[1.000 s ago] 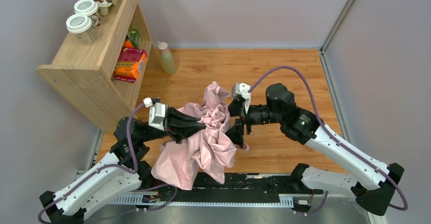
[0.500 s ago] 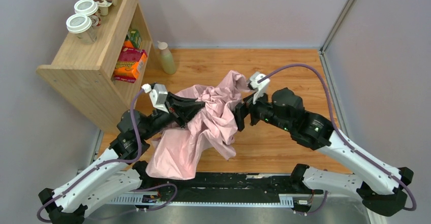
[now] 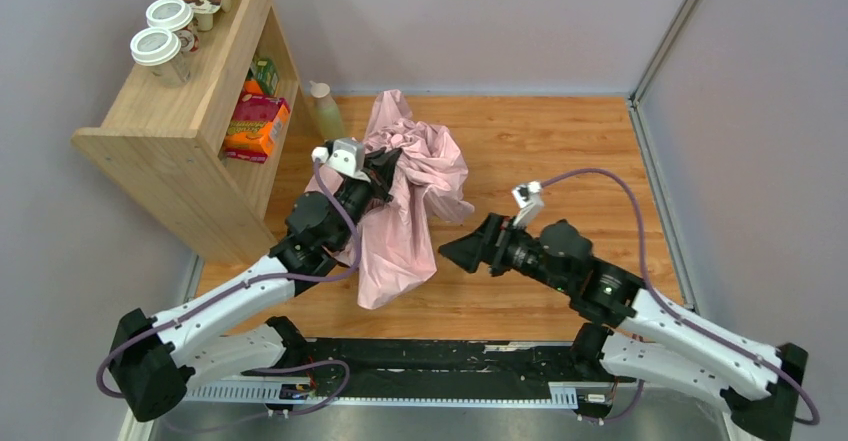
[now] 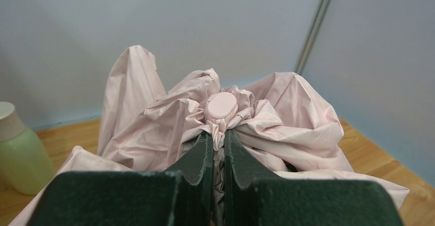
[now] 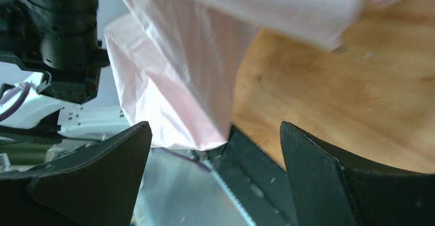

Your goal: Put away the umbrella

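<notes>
While gripping the umbrella (image 3: 415,176) just below its round pink cap (image 4: 221,105) with the left pincer (image 4: 218,140), jaws narrow on bunched fabric, holds it raised over the left-centre of the table (image 3: 560,151), near the bottle (image 3: 326,113) and shelf (image 3: 190,151), canopy crumpled and drooping toward the near edge. Poises the right pincer (image 3: 450,251) wide and empty, just beside the hanging cloth.

Two white-shelled arms (image 3: 220,301), black joints (image 3: 560,246), purple cables (image 3: 600,173), dark green fingers (image 4: 197,157), white wrist cameras (image 3: 347,154)
</notes>
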{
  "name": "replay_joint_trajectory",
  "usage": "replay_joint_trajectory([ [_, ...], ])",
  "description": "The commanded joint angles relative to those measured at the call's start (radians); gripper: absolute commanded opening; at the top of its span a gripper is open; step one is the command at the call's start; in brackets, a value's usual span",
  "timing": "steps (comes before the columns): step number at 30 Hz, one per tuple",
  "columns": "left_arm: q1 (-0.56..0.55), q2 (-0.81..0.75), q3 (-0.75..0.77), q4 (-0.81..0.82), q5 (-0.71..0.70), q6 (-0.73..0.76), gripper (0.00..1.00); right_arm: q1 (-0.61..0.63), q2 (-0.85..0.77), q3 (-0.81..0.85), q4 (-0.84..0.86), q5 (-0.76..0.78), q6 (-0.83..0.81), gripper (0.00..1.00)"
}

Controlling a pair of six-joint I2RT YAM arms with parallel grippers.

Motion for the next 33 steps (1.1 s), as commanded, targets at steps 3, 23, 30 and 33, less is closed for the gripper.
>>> replay_joint_trajectory([
  [3, -0.002, 0.077, 0.082, 0.312, -0.085, 0.082, 0.0, 0.082, 0.196, 0.027, 0.258, -0.063, 0.319, 0.91],
  [23, -0.004, 0.108, 0.039, 0.386, -0.214, 0.028, 0.0, 0.082, 0.289, -0.058, 0.69, -0.193, 0.435, 0.0],
  [30, -0.004, 0.08, -0.018, 0.38, -0.304, -0.14, 0.0, 0.09, 0.206, -0.021, 1.007, -0.466, 0.092, 0.0],
  [33, -0.002, 0.077, -0.013, 0.374, -0.292, -0.223, 0.0, 0.089, 0.221, -0.009, 1.052, -0.63, 0.058, 0.0],
])
